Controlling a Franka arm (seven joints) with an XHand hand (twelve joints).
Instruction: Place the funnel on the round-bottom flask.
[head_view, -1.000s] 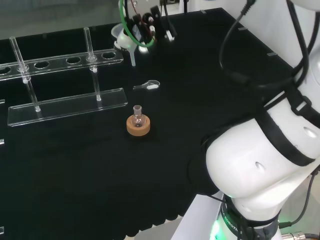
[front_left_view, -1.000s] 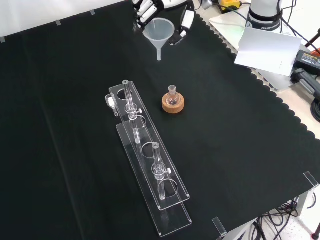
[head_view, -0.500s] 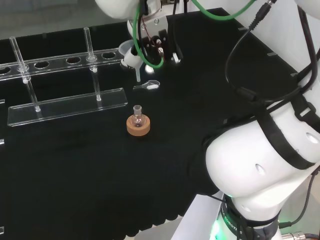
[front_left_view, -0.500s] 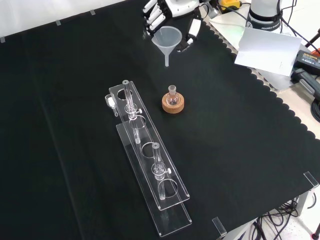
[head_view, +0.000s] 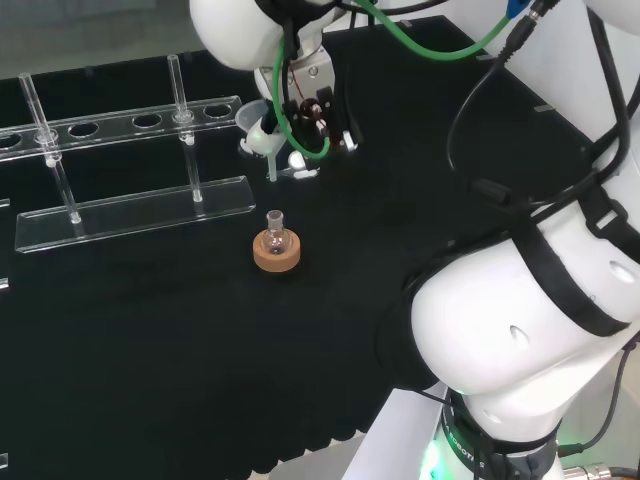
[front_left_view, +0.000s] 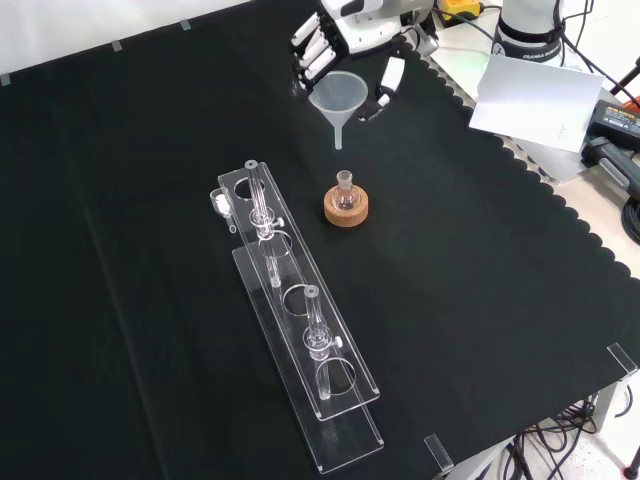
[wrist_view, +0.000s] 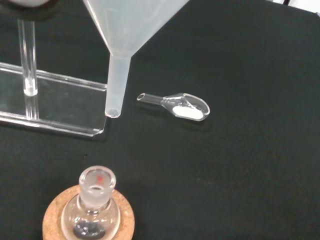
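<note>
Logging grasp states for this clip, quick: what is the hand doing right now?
Hand: shut on the translucent white plastic funnel, carried upright in the air, short of the small clear glass round-bottom flask on its cork ring.

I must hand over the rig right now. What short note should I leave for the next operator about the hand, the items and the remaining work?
Hand: the black and white hand is shut on the translucent plastic funnel, carried in the air, stem down.
Items: the small clear glass round-bottom flask stands upright on its cork ring stand. In the front view the funnel is above and beyond the flask, not yet over its neck.
Done: funnel picked up and brought close.
Left: align the stem over the neck, lower it in, release.
Note: a small clear scoop with white powder lies nearby.
</note>
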